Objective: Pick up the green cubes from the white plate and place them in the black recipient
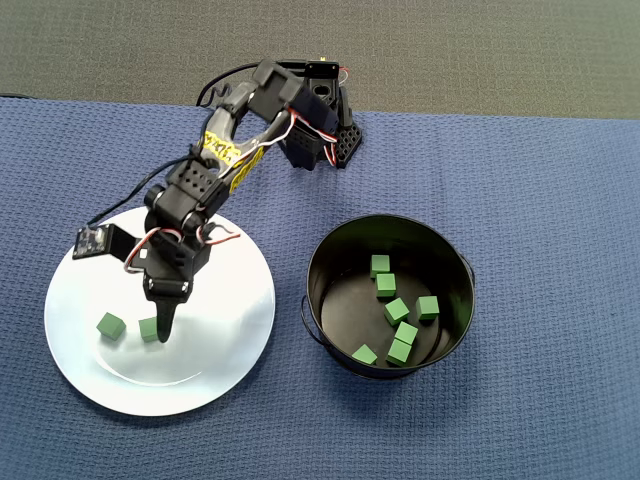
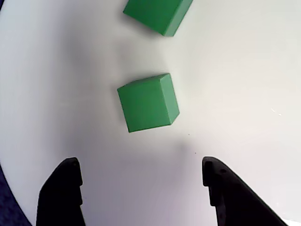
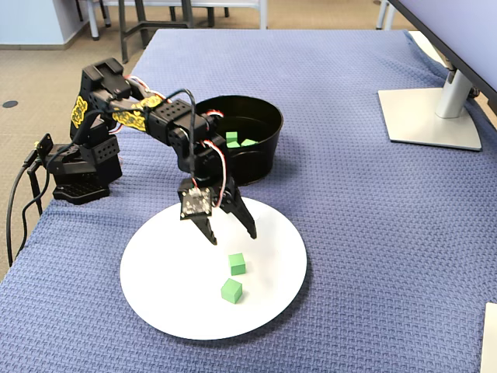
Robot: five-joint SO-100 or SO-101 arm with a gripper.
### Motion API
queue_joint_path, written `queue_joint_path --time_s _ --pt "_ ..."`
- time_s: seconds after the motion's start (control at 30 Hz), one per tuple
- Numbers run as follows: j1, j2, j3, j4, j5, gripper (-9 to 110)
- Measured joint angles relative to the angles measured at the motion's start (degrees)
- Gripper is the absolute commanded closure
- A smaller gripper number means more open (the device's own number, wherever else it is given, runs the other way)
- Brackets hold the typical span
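Note:
Two green cubes lie on the white plate [image 1: 220, 300]: one [image 1: 110, 325] at its left and one [image 1: 149, 329] partly under my finger. In the wrist view the nearer cube [image 2: 148, 102] sits on the plate [image 2: 235, 94] just ahead of my gripper [image 2: 141, 165], centred between the wide-open jaws and untouched; the other cube [image 2: 157, 14] is cut by the top edge. In the fixed view my gripper [image 3: 231, 233] hovers over the plate [image 3: 171, 272], just behind the cubes [image 3: 237, 264] [image 3: 231, 291]. The black bucket [image 1: 330, 262] holds several green cubes [image 1: 397, 310].
A blue woven cloth [image 1: 520, 180] covers the table. The arm's base [image 1: 320, 130] stands behind the plate and bucket. A monitor stand [image 3: 431, 116] is at the far right of the fixed view. The bucket [image 3: 260, 151] stands close behind the plate.

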Motion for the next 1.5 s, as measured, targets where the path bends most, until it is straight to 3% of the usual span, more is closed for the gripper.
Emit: queue_joint_path --time_s 0.4,0.97,1.3,1.5 --pt "1.41 -12.39 -16.7 6.77 -0.88 81" --pt "1.49 -17.05 -21.45 7.38 -6.33 82" --pt "2.64 -18.37 -22.59 7.21 -6.15 101" --pt "2.64 -18.46 -22.59 6.86 -6.06 101"
